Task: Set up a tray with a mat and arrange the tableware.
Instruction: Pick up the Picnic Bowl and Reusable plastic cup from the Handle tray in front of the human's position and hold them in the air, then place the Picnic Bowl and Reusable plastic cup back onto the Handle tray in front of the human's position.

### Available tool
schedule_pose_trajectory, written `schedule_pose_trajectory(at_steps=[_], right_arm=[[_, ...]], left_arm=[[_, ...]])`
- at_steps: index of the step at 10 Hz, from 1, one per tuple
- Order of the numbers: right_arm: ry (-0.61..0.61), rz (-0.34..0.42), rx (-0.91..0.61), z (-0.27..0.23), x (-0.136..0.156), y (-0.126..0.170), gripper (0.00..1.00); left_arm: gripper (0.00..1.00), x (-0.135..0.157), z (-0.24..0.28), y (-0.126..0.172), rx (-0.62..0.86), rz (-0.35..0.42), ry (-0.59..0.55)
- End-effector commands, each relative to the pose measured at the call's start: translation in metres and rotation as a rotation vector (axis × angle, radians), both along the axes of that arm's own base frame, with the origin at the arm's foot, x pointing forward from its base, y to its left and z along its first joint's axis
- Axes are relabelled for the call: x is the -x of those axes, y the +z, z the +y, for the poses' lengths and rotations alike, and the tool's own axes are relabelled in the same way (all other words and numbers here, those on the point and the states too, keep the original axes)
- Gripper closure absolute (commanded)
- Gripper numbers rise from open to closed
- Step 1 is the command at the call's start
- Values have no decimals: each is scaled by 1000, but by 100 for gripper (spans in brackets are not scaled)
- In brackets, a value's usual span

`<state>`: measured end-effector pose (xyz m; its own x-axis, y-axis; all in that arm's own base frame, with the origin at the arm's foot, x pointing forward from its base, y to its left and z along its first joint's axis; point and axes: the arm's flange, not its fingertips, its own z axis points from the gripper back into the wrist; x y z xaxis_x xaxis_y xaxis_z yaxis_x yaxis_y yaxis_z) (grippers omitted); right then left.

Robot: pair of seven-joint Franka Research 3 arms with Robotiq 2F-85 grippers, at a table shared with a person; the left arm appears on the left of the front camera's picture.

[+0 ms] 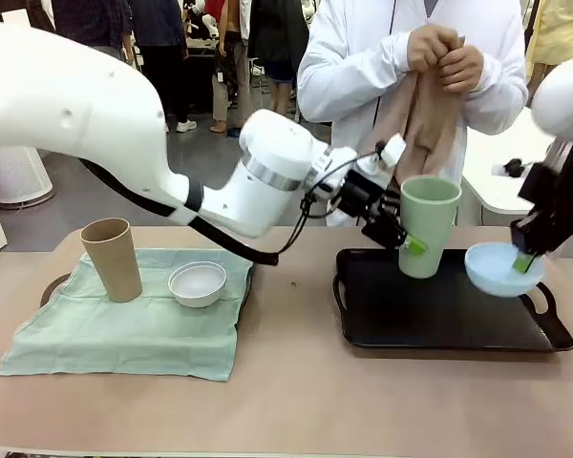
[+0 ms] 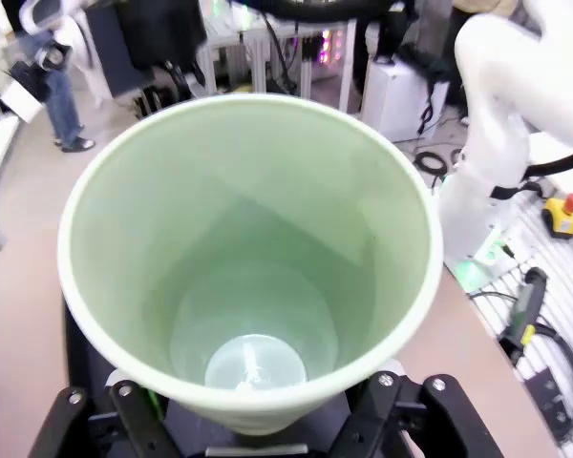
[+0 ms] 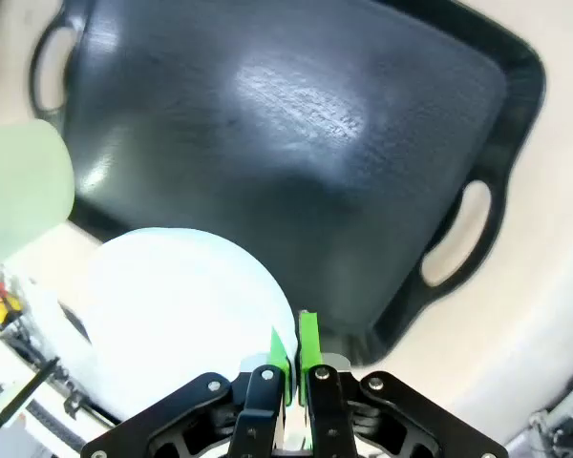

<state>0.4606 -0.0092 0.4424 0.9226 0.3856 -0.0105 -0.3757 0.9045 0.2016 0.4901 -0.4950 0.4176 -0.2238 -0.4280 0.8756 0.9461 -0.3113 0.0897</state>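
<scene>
A sage green cup (image 1: pixel 430 224) is held upright above the back left of the black tray (image 1: pixel 449 320). My left gripper (image 1: pixel 411 239) reaches across and grips the cup, one finger on each side of it; the left wrist view looks down into the cup (image 2: pixel 248 258), with the gripper (image 2: pixel 258 425) at its base. My right gripper (image 1: pixel 527 258) is shut on the rim of a pale blue bowl (image 1: pixel 497 272), held over the tray's right end. The right wrist view has the gripper (image 3: pixel 296 348), bowl (image 3: pixel 172 305) and tray (image 3: pixel 296 143). A tan cup (image 1: pixel 113 260) and white bowl (image 1: pixel 198 283) rest on a pale green mat (image 1: pixel 124 334).
A person across the table holds a tan cloth (image 1: pixel 428 114) in both hands above the tray's far edge. A dark handle (image 1: pixel 50 286) peeks out from under the mat's left side. Bare tabletop (image 1: pixel 296 401) lies between the mat and the tray and along the front.
</scene>
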Motion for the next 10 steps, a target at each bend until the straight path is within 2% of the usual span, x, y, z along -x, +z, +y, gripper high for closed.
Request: schedule_pose_trajectory(at_steps=[1, 3, 4, 5, 10], right_arm=[[4, -78, -14, -10, 30, 53, 100], [-20, -148, 2, -13, 50, 90, 100], [-33, -153, -1, -10, 47, 94, 100], [-11, -128, -16, -13, 47, 91, 100], [-11, -128, -16, -13, 47, 91, 100]], left_arm=[[26, 38, 22, 41, -29, -86, 28], [26, 51, 26, 68, -41, -117, 45], [26, 52, 29, 71, -62, -109, 48], [26, 41, 15, 76, -19, -123, 19], [26, 41, 15, 76, -19, -123, 19]])
